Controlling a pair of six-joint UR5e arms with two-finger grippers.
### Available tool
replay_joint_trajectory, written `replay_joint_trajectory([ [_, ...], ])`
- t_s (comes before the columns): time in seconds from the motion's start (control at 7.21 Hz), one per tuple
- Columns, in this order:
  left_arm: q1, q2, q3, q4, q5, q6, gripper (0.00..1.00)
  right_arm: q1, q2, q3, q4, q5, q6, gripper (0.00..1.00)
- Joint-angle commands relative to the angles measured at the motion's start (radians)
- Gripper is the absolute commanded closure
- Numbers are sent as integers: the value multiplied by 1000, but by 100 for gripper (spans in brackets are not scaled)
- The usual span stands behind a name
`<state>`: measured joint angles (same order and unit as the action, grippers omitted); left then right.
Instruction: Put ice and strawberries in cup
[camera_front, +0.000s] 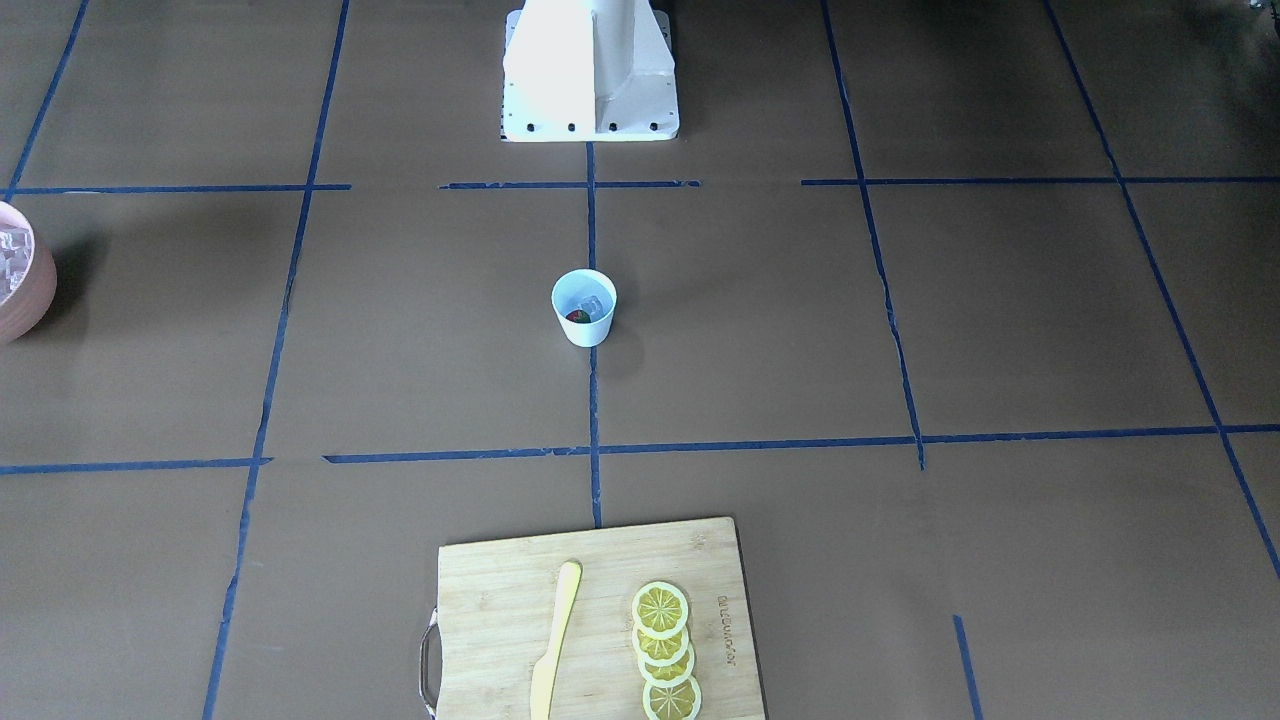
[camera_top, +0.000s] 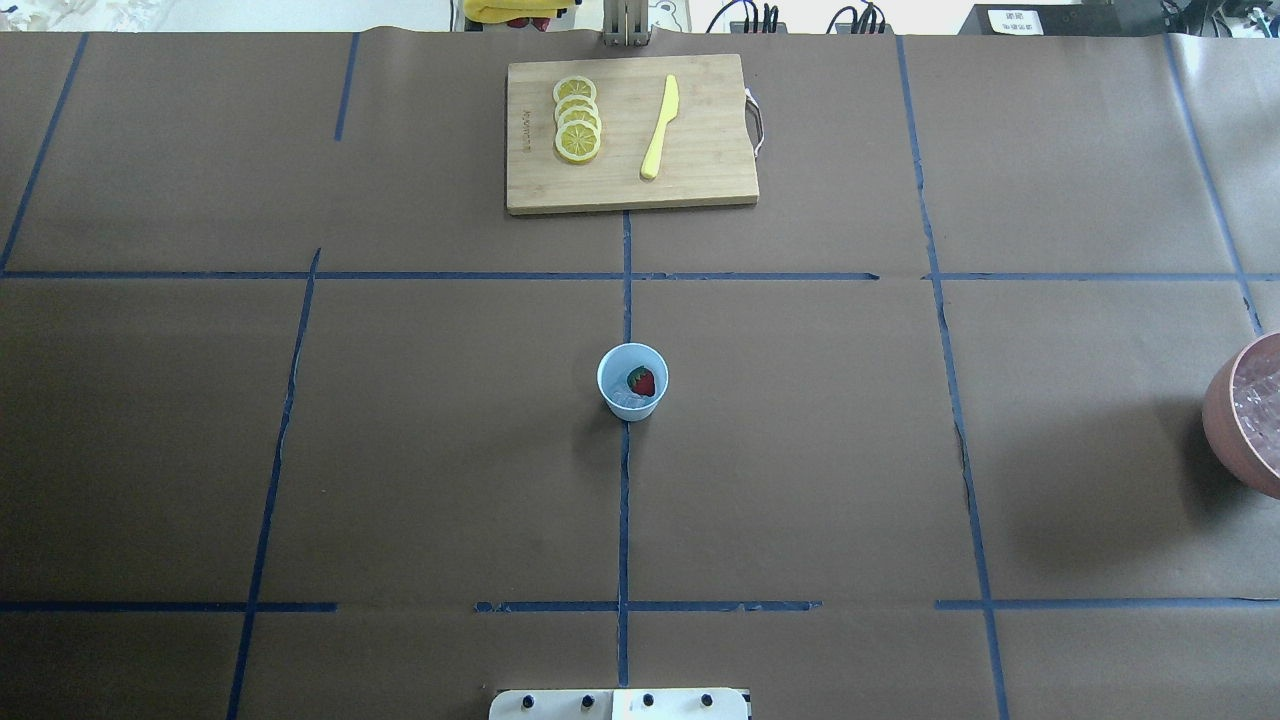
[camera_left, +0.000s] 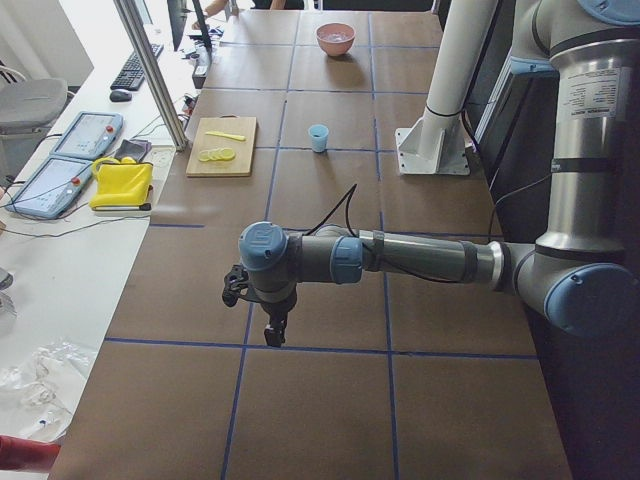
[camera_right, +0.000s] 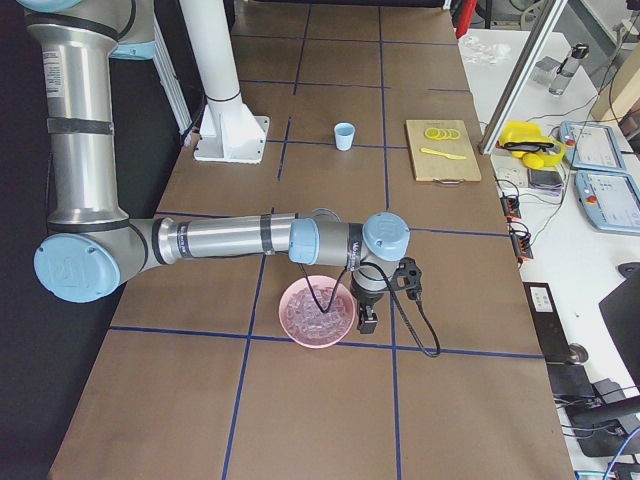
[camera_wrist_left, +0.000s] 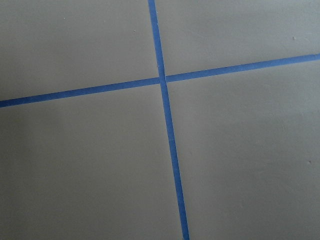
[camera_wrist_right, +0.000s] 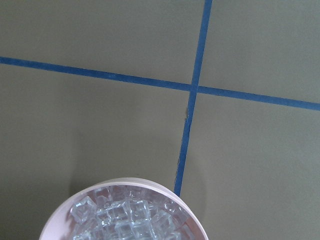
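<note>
The small white cup (camera_top: 632, 381) stands upright at the table's centre, on the blue tape line. Inside it lies a red strawberry (camera_top: 641, 381) beside a clear ice cube (camera_front: 592, 303). More ice (camera_wrist_right: 127, 217) fills the pink bowl (camera_top: 1222, 420) at the table's right end. My right gripper (camera_right: 367, 322) hangs just past that bowl's rim, pointing down. My left gripper (camera_left: 272, 338) hovers over bare table at the left end, far from the cup. Both grippers show only in the side views, so I cannot tell whether they are open or shut.
A wooden cutting board (camera_top: 700, 150) lies at the far edge with several lemon slices (camera_top: 577, 118) and a yellow knife (camera_top: 659, 128) on it. The robot's white base (camera_front: 590, 70) stands in front of the cup. Blue tape lines grid the brown table.
</note>
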<state>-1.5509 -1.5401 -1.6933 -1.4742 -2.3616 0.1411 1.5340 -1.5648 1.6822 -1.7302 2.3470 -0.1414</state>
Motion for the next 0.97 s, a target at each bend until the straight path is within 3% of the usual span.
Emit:
replay_joint_trajectory([
  [0.0,0,0,-3,-1,4,0,0,0,-1,-2,0,0,-3,0],
  [0.83,0,2,-8,-1,2,2,0,0,8,5,0,5,0,0],
])
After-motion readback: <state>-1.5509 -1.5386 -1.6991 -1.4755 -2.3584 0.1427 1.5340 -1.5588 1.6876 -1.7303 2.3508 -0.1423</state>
